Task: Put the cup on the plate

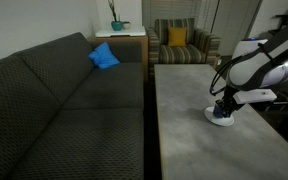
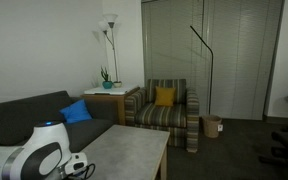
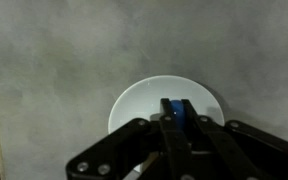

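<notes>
The gripper (image 3: 177, 116) is clamping the dark blue cup (image 3: 179, 106) over the middle of the white plate (image 3: 134, 100), apparently lining it up for release.

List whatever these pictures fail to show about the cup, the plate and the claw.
- The cup: wrist view shows only a blue sliver between the claw fingers; handle and base hidden.
- Whether the cup rests on the plate or hangs above it: cannot tell; in an exterior view the claw covers it.
- In an exterior view the arm blocks cup and plate.
- The plate's near rim: behind the claw, wrist view.
</notes>
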`<state>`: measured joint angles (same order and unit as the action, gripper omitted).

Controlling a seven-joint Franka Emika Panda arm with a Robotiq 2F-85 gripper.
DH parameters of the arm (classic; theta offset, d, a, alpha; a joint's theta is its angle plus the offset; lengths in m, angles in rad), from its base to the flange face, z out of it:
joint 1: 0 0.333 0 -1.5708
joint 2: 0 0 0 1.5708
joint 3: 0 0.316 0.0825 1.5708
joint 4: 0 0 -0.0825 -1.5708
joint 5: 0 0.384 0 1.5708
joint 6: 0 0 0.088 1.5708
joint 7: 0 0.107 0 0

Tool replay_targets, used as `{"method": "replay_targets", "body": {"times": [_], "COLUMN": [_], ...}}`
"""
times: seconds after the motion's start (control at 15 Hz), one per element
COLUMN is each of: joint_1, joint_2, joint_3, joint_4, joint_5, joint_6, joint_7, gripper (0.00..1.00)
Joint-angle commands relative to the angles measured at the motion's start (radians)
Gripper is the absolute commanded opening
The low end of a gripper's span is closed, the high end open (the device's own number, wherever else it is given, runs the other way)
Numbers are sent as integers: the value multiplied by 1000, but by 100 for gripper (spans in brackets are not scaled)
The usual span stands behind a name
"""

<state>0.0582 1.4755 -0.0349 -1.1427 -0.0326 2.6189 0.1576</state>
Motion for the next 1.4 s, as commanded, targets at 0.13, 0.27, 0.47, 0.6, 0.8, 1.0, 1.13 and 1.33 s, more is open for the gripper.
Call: {"method": "replay_targets", "body": {"times": [0.13,0.27,0.47,0.6,0.8,1.0,1.13,1.33], "joint_1": [-16,-14,-18,-20,-21,-25,-31,-34], "joint_2": [0,0,0,0,0,0,0,0], "joint_3": [10,6,7,10,12,17,28,35], "joint_4": [-1,-2,-4,-4,-5,-8,-11,-15], "joint_5": [29,29,30,32,32,32,37,45], "joint_6": [-26,-26,-36,-45,-55,-43,-19,-12], "joint_7": [-14,-12,-14,-17,-20,-27,-34,-33], "gripper": [3,3,3,3,3,3,3,3]}}
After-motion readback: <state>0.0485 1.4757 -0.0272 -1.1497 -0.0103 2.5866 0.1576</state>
